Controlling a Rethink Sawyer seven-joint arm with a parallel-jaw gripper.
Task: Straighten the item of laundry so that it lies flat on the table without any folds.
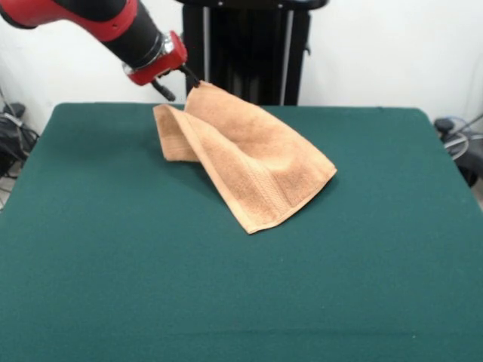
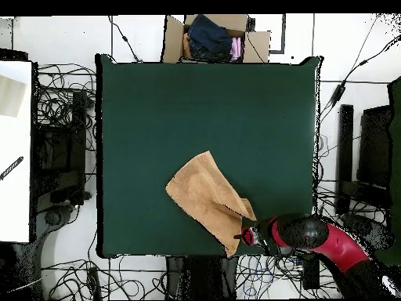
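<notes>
The item of laundry (image 1: 241,154) is a light orange-tan towel, folded over on itself, with one corner lifted off the table (image 1: 226,286). My gripper (image 1: 192,81) is open at that raised corner at the far side, left of centre. From there the cloth slopes down to the right, and its lower corner rests on the green top. In the overhead view the towel (image 2: 205,197) lies near the bottom edge of the table (image 2: 204,110), with the gripper (image 2: 243,235) at its lower right corner. A fold runs along the towel's left part.
A cardboard box (image 2: 210,38) holding dark and pink cloth stands beyond the table's top edge in the overhead view. Cables cover the floor around the table. A white surface (image 2: 14,149) lies at the left.
</notes>
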